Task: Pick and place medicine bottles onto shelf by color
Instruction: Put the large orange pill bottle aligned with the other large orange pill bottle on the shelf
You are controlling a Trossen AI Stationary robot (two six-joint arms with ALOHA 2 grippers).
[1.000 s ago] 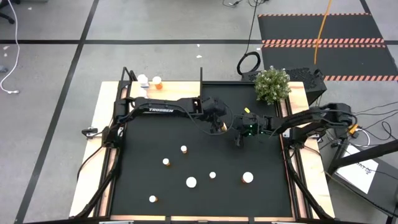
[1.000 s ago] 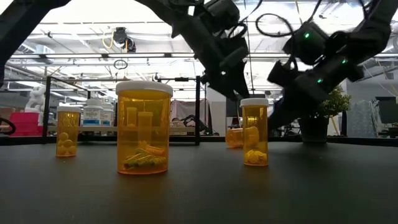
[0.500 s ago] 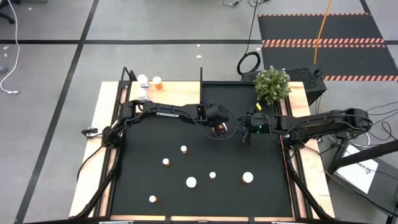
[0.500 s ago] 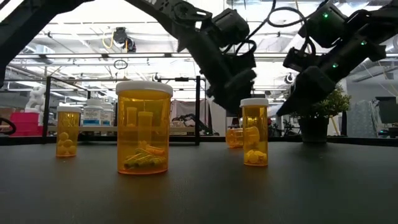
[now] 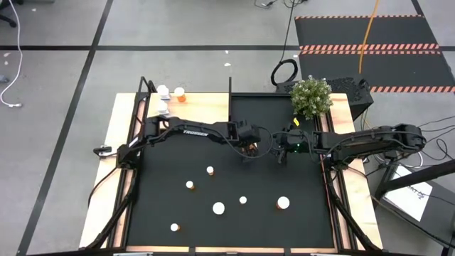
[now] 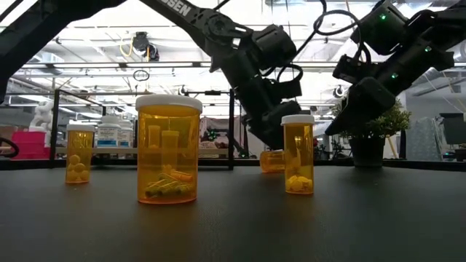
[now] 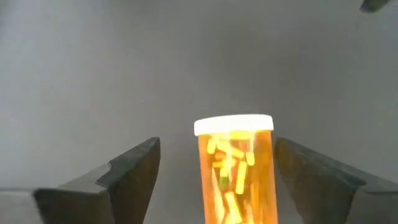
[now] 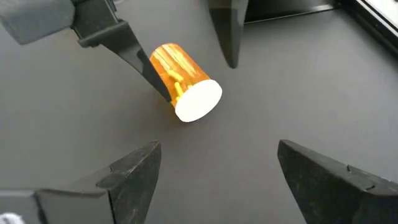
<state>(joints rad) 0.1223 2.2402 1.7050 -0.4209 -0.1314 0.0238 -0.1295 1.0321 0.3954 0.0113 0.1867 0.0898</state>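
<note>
Left arm reaches for a bottle lying on its side

A small orange medicine bottle with a white cap (image 8: 185, 91) lies tipped over on the black mat of the worktop (image 5: 227, 220), near the far middle. The left gripper (image 5: 248, 148) is down around it, its jaws wide open on each side and not yet holding it. The right gripper (image 5: 279, 156) waits just beside, its jaws open and empty too. The light-wood shelf with black posts (image 5: 188, 99) is at the far left corner. Next, I think, the left jaws must close on the bottle and lift.
</note>
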